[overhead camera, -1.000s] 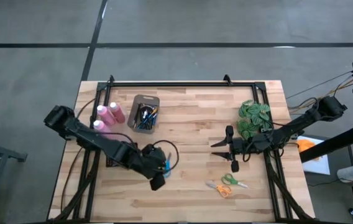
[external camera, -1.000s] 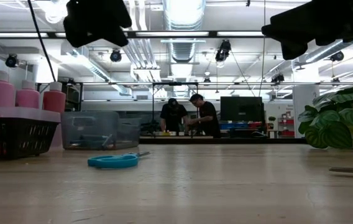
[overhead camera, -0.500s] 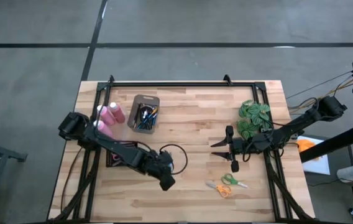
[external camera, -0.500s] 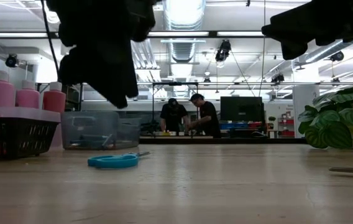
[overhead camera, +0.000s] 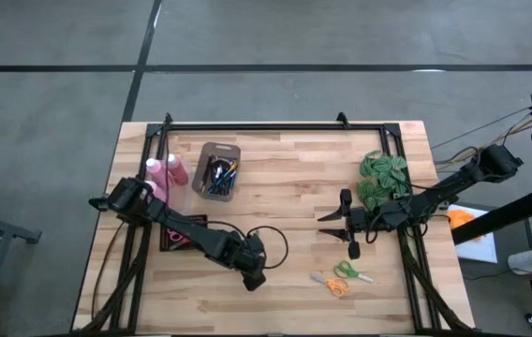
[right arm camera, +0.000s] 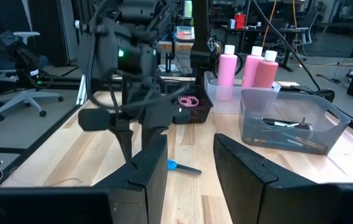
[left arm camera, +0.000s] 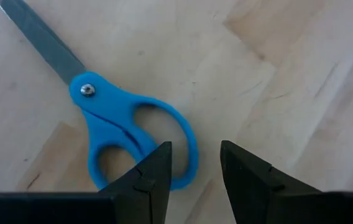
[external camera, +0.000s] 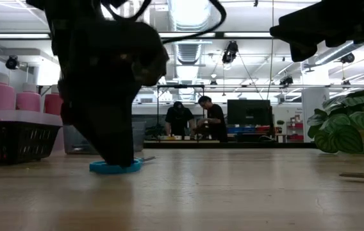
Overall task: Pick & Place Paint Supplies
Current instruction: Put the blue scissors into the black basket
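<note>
Item: paint supplies. Three pink bottles (overhead camera: 165,172) with white caps stood together in a pale tray by the desk's (overhead camera: 285,168) left rear corner; thin brushes (overhead camera: 218,175) lay in a clear bin (overhead camera: 217,169) just beside them. Both lots looked already stowed (no loose brush or bottle showed on the wood).

Item: blue scissors (left arm camera: 130,134). These lay flat near the desk's front middle, blades shut, directly under my left pincer (left arm camera: 195,171). That pincer hung low over the handle loops, its fingers parted to a narrow gap with one tip above the outer loop, gripping nothing.

Item: my right pincer (overhead camera: 332,223). It hovered above bare wood near the leafy plant (overhead camera: 383,178), fingers parted and empty, waiting.

Item: further scissors, orange (overhead camera: 329,285) and green (overhead camera: 351,273), lay near the front right. A black basket (overhead camera: 182,232) sat at the left, holding something pink.

Step judged: approach for a pick on the blue scissors. The next move would call for lowering until the fingers straddle a loop's rim, then closing.
</note>
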Controlling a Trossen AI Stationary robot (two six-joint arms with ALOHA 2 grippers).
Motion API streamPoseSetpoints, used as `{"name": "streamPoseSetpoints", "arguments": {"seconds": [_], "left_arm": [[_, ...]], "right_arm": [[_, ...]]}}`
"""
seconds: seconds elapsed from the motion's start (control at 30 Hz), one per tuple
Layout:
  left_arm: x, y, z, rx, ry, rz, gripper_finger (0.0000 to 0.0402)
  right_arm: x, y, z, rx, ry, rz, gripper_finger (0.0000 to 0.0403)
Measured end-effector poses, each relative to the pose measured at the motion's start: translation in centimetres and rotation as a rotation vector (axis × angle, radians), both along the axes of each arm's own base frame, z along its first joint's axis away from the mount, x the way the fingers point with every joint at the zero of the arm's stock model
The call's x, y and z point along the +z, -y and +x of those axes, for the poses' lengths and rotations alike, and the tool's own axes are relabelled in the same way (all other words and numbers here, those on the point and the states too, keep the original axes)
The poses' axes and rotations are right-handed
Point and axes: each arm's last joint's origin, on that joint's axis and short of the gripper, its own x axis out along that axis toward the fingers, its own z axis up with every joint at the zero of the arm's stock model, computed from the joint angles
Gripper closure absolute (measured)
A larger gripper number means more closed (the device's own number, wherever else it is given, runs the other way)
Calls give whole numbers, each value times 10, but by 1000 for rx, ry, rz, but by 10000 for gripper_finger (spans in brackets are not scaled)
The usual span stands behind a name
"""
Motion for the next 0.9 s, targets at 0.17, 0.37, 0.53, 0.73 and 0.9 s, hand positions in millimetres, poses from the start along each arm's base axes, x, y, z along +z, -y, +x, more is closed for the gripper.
{"name": "streamPoseSetpoints", "arguments": {"seconds": [0.17, 0.37, 0.53, 0.73, 0.9], "left_arm": [[-9, 1, 2, -12, -19, 10, 261], [-9, 0, 1, -15, -16, 20, 262], [-9, 0, 1, -13, -21, 29, 298], [-10, -1, 0, -7, -28, 50, 377], [-10, -1, 0, -3, -25, 48, 394]], "right_arm": [[0, 0, 0, 0, -1, 0, 273], [0, 0, 0, 0, -1, 0, 273], [0, 0, 0, 0, -1, 0, 273], [0, 0, 0, 0, -1, 0, 273], [0, 0, 0, 0, -1, 0, 273]]}}
